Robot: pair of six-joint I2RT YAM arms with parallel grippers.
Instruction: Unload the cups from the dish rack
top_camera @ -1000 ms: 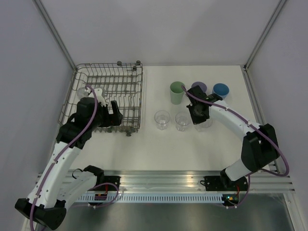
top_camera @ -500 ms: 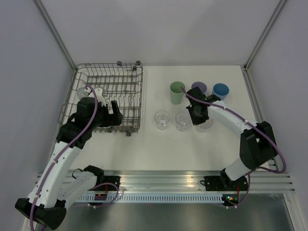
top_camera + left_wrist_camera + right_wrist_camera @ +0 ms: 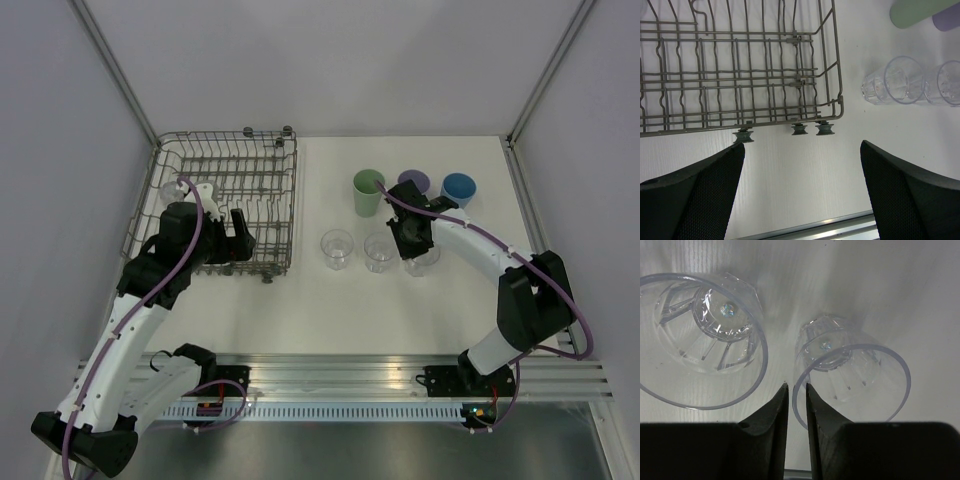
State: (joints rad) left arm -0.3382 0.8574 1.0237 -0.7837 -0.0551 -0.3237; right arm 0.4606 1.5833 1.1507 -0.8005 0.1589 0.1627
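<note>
The grey wire dish rack (image 3: 262,170) stands at the back left; one clear cup (image 3: 171,191) still sits in its left end, partly behind my left arm. The green (image 3: 368,192), lavender (image 3: 414,180) and blue (image 3: 459,187) cups stand upright at the back right. Two clear cups (image 3: 337,249) (image 3: 379,252) stand in front of them. My right gripper (image 3: 413,243) (image 3: 797,388) straddles the wall of a third clear cup (image 3: 855,385) that stands on the table, its fingers slightly apart. My left gripper (image 3: 802,170) is wide open and empty over the rack's near edge (image 3: 790,117).
The neighbouring clear cup (image 3: 700,340) stands close to the left of my right fingers. An aluminium rail (image 3: 340,375) runs along the table's near edge. Grey walls enclose the table at the back and sides.
Almost nothing: the right arm's elbow has shifted slightly, both grippers have stayed in place.
</note>
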